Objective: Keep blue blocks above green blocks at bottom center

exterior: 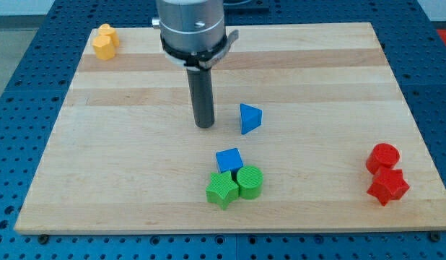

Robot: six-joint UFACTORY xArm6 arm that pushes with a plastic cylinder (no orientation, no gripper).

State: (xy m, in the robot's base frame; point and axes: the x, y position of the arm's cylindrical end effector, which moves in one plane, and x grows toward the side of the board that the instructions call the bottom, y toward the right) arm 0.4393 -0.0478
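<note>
Table [136, 166] of pale wood lies on a blue perforated base [21, 108], and everything on it stands loose, with no tray, bowl or box holding any block. At the view's top left corner two yellow blocks [105, 41] touch each other, their shapes hard to make out. Toward the middle, the dark rod comes down from the arm's grey housing [192, 25], and my tip [204, 126] meets the wood just to the view's left of the blue triangular block [250, 118], close but apart from it. There is no claw on this arm, so no open or closed state can be told. Below my tip, at bottom centre, the blue cube [229, 159] sits directly above and against two green blocks: the green star-shaped block [222, 191] on the left and the green cylinder [250, 181] on the right, which touch one another. Far to the view's right, well apart from the rest, the red cylinder [383, 157] stands above and against the red star-shaped block [387, 187].
</note>
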